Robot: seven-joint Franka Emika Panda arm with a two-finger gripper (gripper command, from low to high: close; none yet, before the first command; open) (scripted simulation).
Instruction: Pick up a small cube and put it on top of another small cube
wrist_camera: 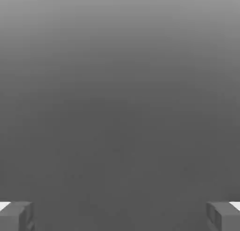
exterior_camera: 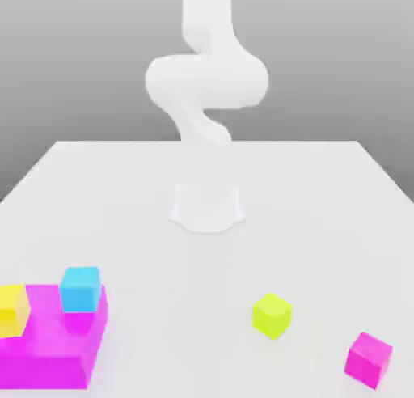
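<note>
We find the gripper (wrist_camera: pixel 120 217) spread wide and empty. The lime cube (exterior_camera: pixel 272 315) and magenta cube (exterior_camera: pixel 369 360) sit apart, at the exterior view's right—both apparently turned askew, so misaligned fingers could clip a corner or cause a crooked, toppling stack.

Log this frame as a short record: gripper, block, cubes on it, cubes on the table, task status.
gripper: open, nothing between the fingers
block: large magenta block, at the exterior view's left
on block: yellow cube, blue cube
on table: lime cube, pink cube, apart, at the exterior view's right
status: no small cube stacked on another
</note>
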